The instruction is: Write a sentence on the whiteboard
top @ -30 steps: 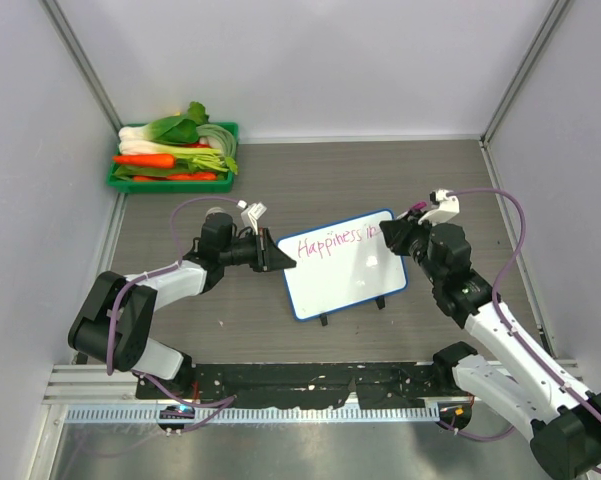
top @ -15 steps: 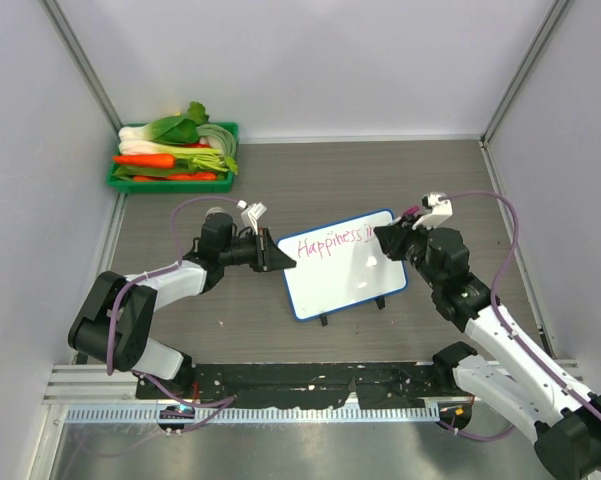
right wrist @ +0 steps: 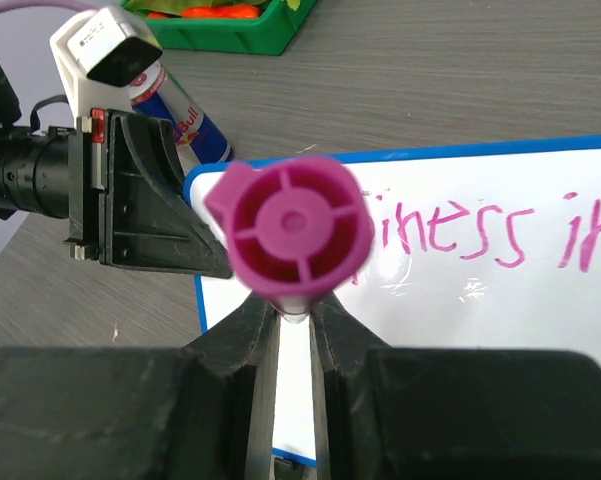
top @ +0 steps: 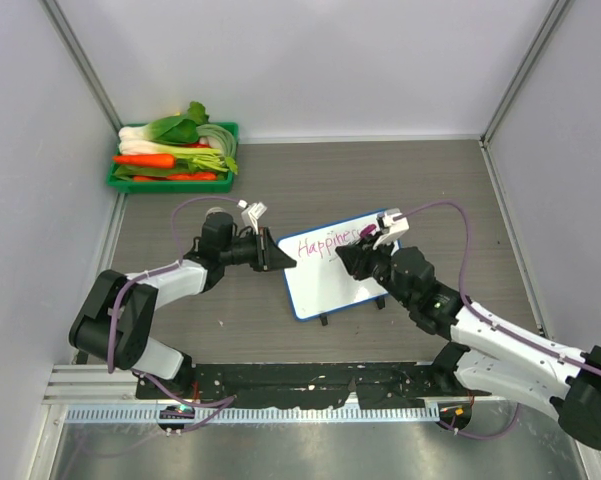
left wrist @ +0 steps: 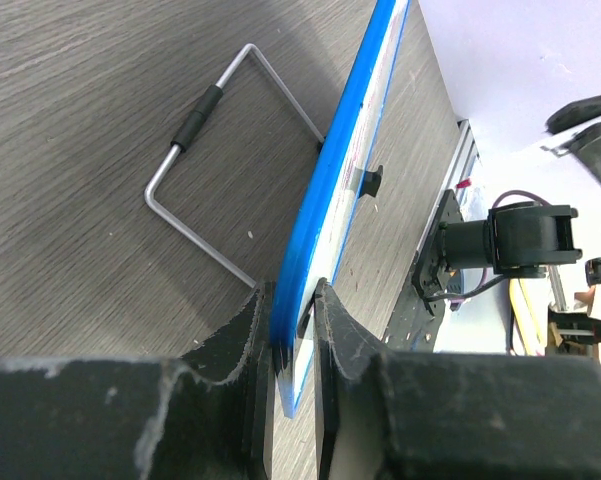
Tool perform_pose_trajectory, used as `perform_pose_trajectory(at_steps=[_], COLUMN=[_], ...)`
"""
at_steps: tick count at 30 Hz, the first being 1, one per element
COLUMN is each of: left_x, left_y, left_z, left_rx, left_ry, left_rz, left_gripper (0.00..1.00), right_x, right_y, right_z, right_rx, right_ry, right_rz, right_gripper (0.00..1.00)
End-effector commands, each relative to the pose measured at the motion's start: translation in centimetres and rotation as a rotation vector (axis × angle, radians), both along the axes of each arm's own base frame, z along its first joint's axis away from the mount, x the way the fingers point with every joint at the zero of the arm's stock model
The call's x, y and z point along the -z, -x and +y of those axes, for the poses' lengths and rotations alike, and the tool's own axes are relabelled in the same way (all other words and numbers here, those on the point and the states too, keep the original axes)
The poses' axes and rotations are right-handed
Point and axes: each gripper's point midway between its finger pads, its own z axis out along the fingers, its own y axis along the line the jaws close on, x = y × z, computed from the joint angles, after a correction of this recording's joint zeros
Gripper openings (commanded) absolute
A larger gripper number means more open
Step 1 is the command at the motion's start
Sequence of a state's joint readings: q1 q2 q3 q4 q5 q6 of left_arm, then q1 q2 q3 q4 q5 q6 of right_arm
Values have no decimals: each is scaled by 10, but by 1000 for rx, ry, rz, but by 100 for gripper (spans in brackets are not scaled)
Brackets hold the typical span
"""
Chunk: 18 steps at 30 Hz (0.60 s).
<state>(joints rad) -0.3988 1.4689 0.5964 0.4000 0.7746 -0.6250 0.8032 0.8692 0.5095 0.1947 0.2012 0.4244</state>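
The whiteboard (top: 325,288) stands tilted at the table's middle, white with a blue rim. The pink sentence (top: 327,243) runs along its top; the right wrist view shows "iness it" (right wrist: 480,235). My left gripper (top: 279,258) is shut on the board's left edge, and its jaws pinch the blue rim (left wrist: 355,150) in the left wrist view (left wrist: 292,300). My right gripper (top: 348,258) is shut on a white marker with a pink end (right wrist: 290,225), held over the board's middle, in front of the writing. The marker's tip is hidden.
A green tray (top: 170,186) of vegetables sits at the back left corner. A wire stand (left wrist: 200,110) lies on the table behind the board. A blue and silver can (right wrist: 180,110) stands near my left gripper. The board's black feet (top: 323,320) rest near the front.
My right arm has swung left with the marker, from the board's right edge to over its middle. The left gripper and the board have not moved.
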Motion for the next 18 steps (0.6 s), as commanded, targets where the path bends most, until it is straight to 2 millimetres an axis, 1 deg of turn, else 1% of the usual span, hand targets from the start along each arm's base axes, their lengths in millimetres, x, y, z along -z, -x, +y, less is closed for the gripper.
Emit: perform_pose_trajectory(at_steps=[1,4,5,11,14,18], left_x=[28,35,38,47,49,49], left_y=[-15,-16,-17,-18,-18,-18], left_z=[10,11,11,12,12,12], left_rx=[-70,-76,-80,-80,-83,-82], left_ry=[-115,-135,-143,-164,-173,-174], left_rz=[-3,23,34,73,82,81], left_gripper=[0,0,0,0,0,0], right_x=[-14,-9,-11,-7,-11,-9], right_y=[-5,-2,-1,-3,-3,-3], right_z=[9,17,20,29,31,29], right_rx=[42,37,37,45,47,59], right_ry=[-66,-59,-65,-45,-42,-29], right_rz=[-71,-74,-80,-87,-100,-112], right_gripper=[1,1,1,1,2,2])
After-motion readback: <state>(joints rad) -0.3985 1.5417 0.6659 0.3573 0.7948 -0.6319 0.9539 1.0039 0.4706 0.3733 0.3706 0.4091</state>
